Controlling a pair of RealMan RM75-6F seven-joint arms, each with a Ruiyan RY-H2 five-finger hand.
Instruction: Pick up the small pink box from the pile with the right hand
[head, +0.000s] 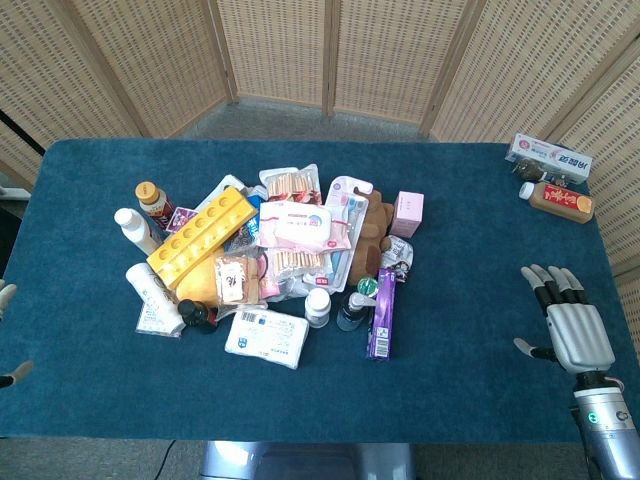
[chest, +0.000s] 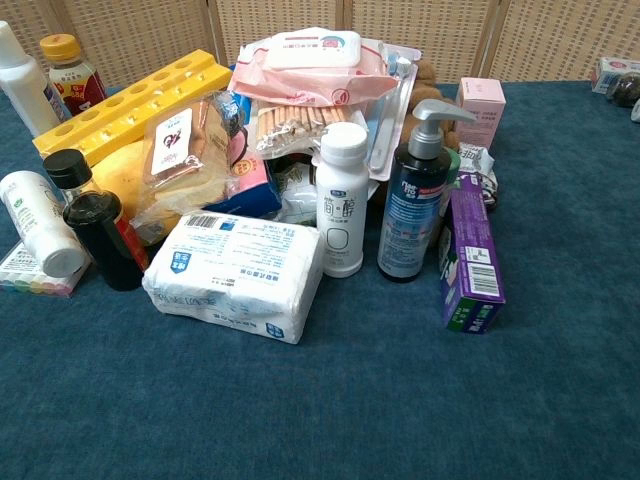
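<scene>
Pink box (head: 408, 213) upright at pile edge; right hand (head: 572, 322) well apart.

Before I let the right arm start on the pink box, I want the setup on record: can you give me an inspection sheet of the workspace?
Surface: table covered in dark blue cloth.
Job's things: small pink box upright at the pile's right edge, beside a brown item I cannot identify.
Clutter: yellow tray, white tissue pack, purple box, dark pump bottle and white bottle in the pile; toothpaste box and brown bottle apart at the far right corner.
Hands: right hand open, fingers spread, over bare cloth, clear of the pile; left hand barely visible at the frame edge.
Cables: one below the table's front edge.
Surroundings: woven folding screens behind.
</scene>
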